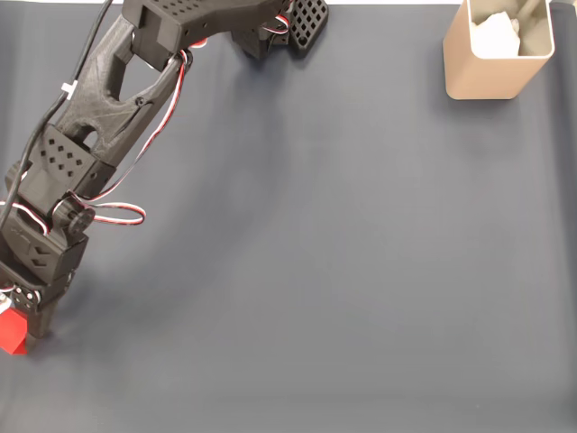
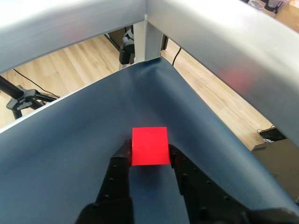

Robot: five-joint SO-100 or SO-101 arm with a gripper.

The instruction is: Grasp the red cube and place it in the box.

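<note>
The small bright red plain cube sits between the two black fingers of the gripper, near a corner of the dark blue-grey table mat. In the wrist view both fingers touch the cube's sides, so the gripper is closed narrowly on it. In the fixed view the black printed arm reaches to the lower left edge, where the cube shows partly under the gripper. The tall tan box with rounded corners stands far away at the upper right, with a white paper lump inside.
</note>
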